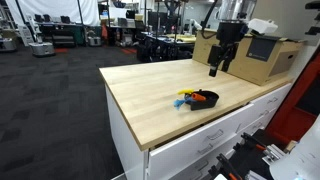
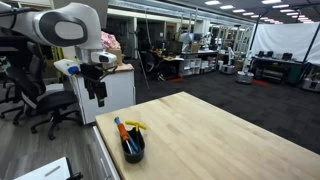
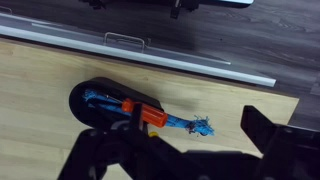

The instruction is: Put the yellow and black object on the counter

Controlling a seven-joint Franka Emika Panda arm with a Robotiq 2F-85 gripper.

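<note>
Yellow shows only at the rim of the black bowl (image 1: 207, 99), where the yellow and black object (image 1: 184, 95) sits among blue and orange pieces (image 3: 150, 115), near the worktop's (image 1: 150, 85) front edge. My gripper (image 1: 215, 72) hangs wide open and empty, well apart from it. I could pinch the wrong piece or tip the bowl, since everything is crowded together. The wrist view hides most of the yellow, but both exterior views show it.

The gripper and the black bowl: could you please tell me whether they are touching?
Apart. In an exterior view the gripper hangs in the air above the counter, with bare wood showing between it and the black bowl.
</note>
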